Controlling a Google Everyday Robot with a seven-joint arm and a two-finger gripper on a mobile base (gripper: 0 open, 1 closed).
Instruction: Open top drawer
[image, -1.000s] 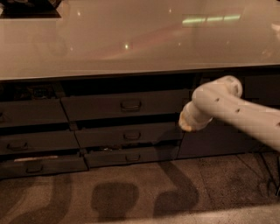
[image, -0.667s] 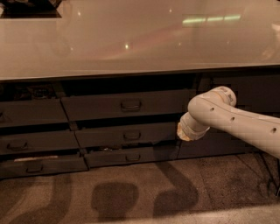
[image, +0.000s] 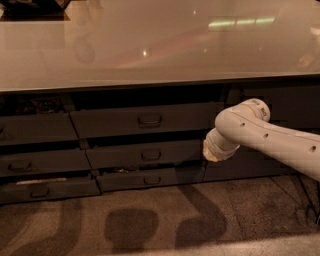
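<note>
The top drawer (image: 110, 123) sits just under the front edge of the table (image: 150, 65), in the middle bank. It has a wide dark grey front with a small loop handle (image: 149, 120) at its centre and a dark gap between its upper edge and the table's edge. How far it stands out from the carcass cannot be told. Below it are a second drawer (image: 120, 156) and a third drawer (image: 125, 179), each narrower and shallower, with like handles. To the left, under the table's left end, another stack of drawers (image: 35, 160) runs down, and a pale strip lies along the lowest front. The white arm (image: 270, 142) reaches in from the right edge of the view and bends at a rounded joint before the right end of the top drawer. The tool (image: 211, 151) is at its tip, low beside the right end of the second drawer, apart from the loop handle. The tool is open; whether it holds anything cannot be told. The table's glossy top reflects ceiling lights. Shadows fall on the carpet (image: 150, 225) below.
</note>
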